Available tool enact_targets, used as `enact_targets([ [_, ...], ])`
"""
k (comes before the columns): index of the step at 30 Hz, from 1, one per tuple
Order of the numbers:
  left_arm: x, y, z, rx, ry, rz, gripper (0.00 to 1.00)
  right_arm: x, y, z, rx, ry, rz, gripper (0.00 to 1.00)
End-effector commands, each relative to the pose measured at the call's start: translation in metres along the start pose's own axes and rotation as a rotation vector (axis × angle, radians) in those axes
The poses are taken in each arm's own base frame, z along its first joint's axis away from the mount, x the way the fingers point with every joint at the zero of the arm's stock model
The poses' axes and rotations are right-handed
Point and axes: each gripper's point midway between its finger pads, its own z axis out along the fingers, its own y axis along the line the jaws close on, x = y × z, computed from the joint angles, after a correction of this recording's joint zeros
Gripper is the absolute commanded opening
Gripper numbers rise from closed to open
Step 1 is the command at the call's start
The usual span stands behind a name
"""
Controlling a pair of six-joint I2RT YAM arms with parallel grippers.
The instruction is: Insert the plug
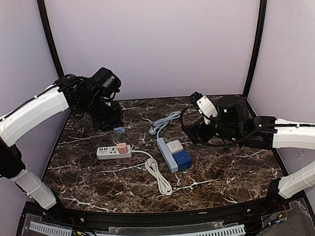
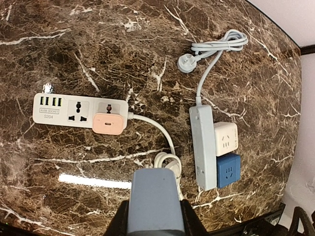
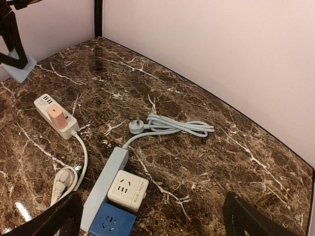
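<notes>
My left gripper [image 1: 116, 125] is shut on a blue-grey plug block [image 1: 119, 130], held above the table's back left; the block fills the gap between the fingers in the left wrist view [image 2: 155, 199]. Below it lies a white power strip [image 2: 78, 110] with a pink adapter [image 2: 109, 123] plugged into its right end and one free socket beside that. My right gripper [image 3: 152, 226] is open and empty above a grey-blue power strip [image 3: 103, 187] that carries a white cube [image 3: 128, 191] and a blue cube [image 3: 112, 222].
The white strip's cord lies coiled [image 1: 159, 176] near the table's front middle. The grey-blue strip's cord and plug [image 1: 163, 123] lie bundled toward the back. Walls close the table at the back and sides.
</notes>
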Motion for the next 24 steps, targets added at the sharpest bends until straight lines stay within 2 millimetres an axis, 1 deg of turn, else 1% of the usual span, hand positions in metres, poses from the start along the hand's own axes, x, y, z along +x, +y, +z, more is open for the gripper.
enact_targets([
  [1, -0.002, 0.027, -0.010, -0.079, -0.032, -0.117, 0.01, 0.005, -0.012, -0.005, 0.051, 0.002, 0.070, 0.99],
  [3, -0.004, 0.033, -0.012, -0.104, -0.043, -0.159, 0.01, 0.008, -0.012, -0.004, 0.055, 0.011, 0.090, 0.99],
  [7, -0.004, 0.049, -0.016, -0.155, -0.055, -0.269, 0.01, 0.006, -0.011, -0.005, 0.045, 0.027, 0.150, 0.99],
  [11, -0.006, 0.074, -0.022, -0.241, -0.095, -0.399, 0.01, 0.007, -0.006, -0.006, 0.014, 0.041, 0.153, 0.99],
  [15, 0.001, 0.099, -0.030, -0.346, -0.099, -0.506, 0.01, 0.010, -0.013, -0.008, 0.052, 0.054, 0.152, 0.99],
  [16, 0.001, 0.101, -0.030, -0.360, -0.099, -0.540, 0.01, 0.012, -0.013, -0.009, 0.055, 0.053, 0.157, 0.99],
  [17, 0.004, 0.108, -0.032, -0.390, -0.090, -0.558, 0.01, 0.014, -0.013, -0.009, 0.052, 0.055, 0.159, 0.99],
  [20, 0.010, 0.114, -0.029, -0.428, -0.071, -0.644, 0.01, 0.016, -0.010, -0.009, 0.039, 0.071, 0.163, 0.99],
  [24, 0.017, 0.116, -0.022, -0.422, -0.052, -0.760, 0.01, 0.015, -0.017, -0.016, 0.066, 0.067, 0.182, 0.99],
])
